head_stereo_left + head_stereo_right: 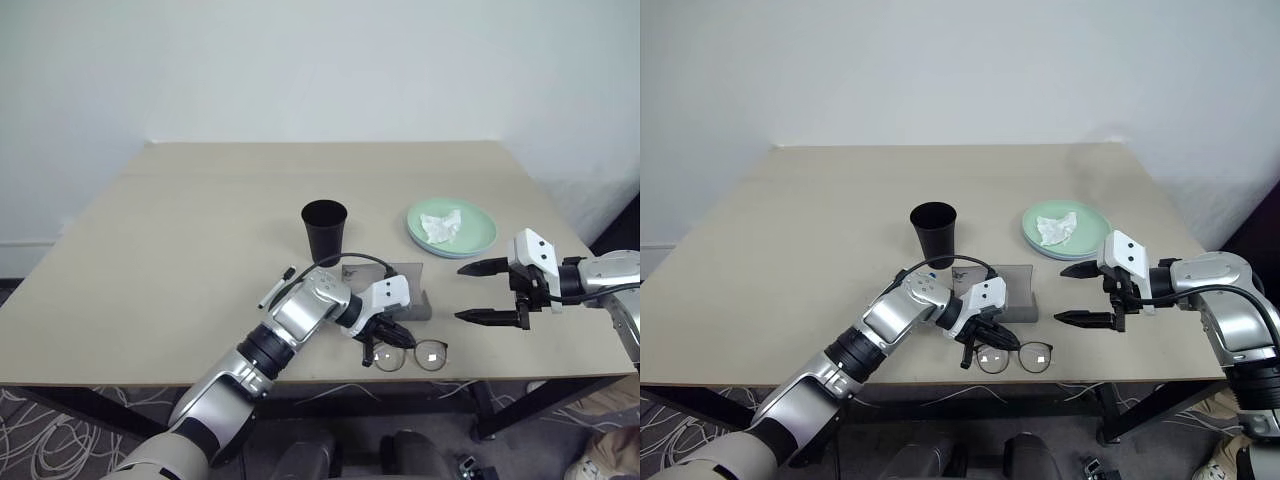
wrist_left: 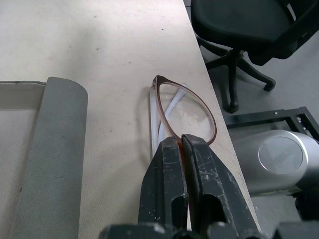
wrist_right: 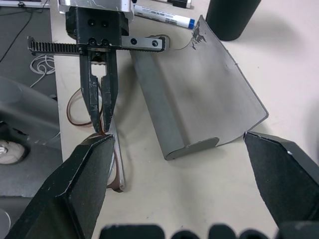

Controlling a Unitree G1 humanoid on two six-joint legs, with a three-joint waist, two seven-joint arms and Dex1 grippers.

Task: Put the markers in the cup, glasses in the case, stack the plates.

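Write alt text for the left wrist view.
The left end effector, its black fingers shut, pinches the rim of thin brown wire-framed glasses near the edge of the beige table. The grey felt-like case lies beside them.

Both head eyes look forward and down over the whole counter (image 1: 180, 230) from above. Each wrist camera sits close, and both share the glasses (image 2: 185, 107) beside the case (image 3: 199, 94).
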